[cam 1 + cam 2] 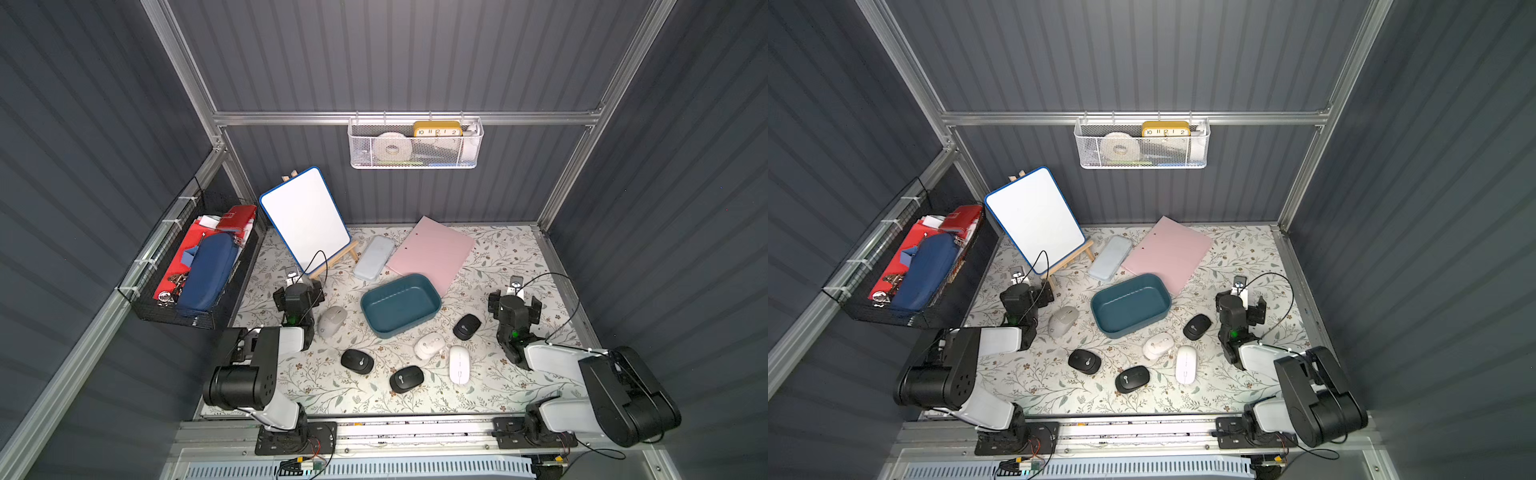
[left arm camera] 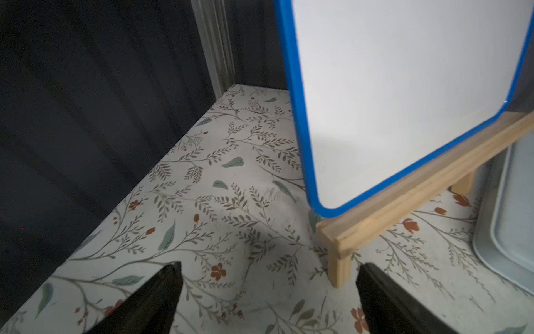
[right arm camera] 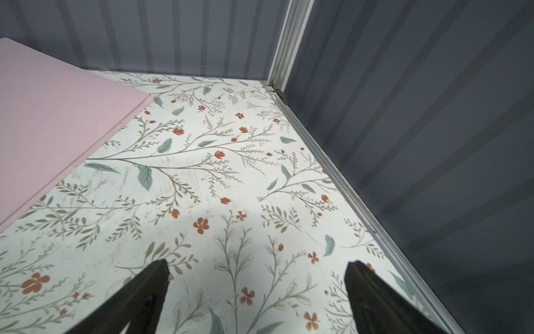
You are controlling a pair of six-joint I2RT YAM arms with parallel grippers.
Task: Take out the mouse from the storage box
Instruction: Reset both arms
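Mice (image 1: 357,361) lie scattered on the floral table (image 1: 498,257), and none of them is in the teal storage box (image 1: 401,305). Its floor looks bare in both top views, though the near wall may hide a thin strip. A grey mouse (image 1: 332,320) sits just beside the left arm, a black mouse (image 1: 466,327) is near the right arm, and a rounded white mouse (image 1: 429,345) rests close to the box's near corner.

The left tool (image 2: 270,267) has its jaws wide apart and holds nothing. It hangs low over the table, right by the foot of the wooden easel (image 2: 404,202) that carries the whiteboard (image 2: 404,86). The right tool (image 3: 258,263) is likewise spread and empty, with the pink folder (image 3: 57,115) off to one side.

The removal looks finished, so the risks lie in any further motion:
- A reach into the box would close on nothing and could shove the light tub into the mouse at its corner.
- A careless swing of the left arm could clip the easel foot and topple the board.
- The same swing could instead nudge the grey mouse across the table.
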